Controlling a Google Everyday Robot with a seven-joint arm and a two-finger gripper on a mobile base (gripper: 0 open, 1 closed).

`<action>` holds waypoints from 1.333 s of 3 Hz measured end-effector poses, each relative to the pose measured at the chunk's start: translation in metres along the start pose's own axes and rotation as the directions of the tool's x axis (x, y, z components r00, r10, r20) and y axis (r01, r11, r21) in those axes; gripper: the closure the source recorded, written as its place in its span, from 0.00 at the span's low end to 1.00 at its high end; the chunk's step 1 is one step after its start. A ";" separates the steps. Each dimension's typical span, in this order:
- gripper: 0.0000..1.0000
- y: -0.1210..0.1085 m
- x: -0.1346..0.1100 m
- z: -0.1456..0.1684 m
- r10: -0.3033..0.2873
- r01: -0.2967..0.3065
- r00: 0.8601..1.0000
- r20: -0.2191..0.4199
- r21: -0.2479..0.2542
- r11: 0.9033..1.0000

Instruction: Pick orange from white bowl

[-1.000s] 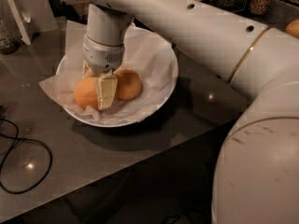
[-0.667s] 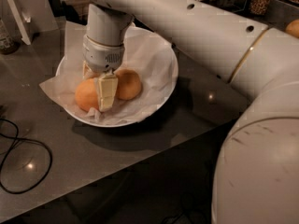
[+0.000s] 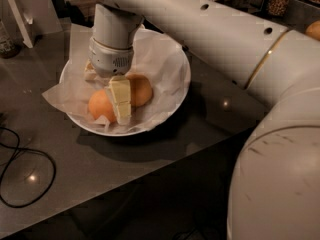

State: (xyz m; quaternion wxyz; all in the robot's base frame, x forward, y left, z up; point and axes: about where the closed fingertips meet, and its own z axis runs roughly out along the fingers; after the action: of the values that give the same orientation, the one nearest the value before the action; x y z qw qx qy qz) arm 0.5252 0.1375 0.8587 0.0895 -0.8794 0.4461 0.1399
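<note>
We see the orange [image 3: 100,108] lying in the white bowl [image 3: 172,101], on the crinkled white paper [image 3: 160,59] that lines it. The gripper [image 3: 106,96] is down inside the bowl, right over the fruit, with its fingers spread apart. One pale finger [image 3: 120,96] stands upright against the orange's side. The other shows only as a pale bit under the wrist, on the far side of the fruit. We cannot tell whether the pads press on the orange; it rests on the paper.

A second orange [image 3: 141,89] sits just outside the upright finger, close against it. The bowl stands on a grey table [image 3: 150,156] directly under the gripper. The white arm [image 3: 210,29] reaches in from the right. Well apart, on the table's near side, a black cable [image 3: 20,176] loops.
</note>
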 end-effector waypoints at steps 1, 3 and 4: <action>0.06 0.000 0.000 0.000 0.000 0.000 1.000 0.000 0.000 1.000; 0.02 0.004 0.004 -0.014 0.019 -0.018 1.000 -0.022 0.070 0.997; 0.02 0.008 0.006 -0.022 0.028 -0.025 0.999 -0.033 0.107 0.994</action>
State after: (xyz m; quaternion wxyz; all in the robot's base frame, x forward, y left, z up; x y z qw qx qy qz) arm 0.5252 0.1220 0.8774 0.1267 -0.8697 0.4661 0.1018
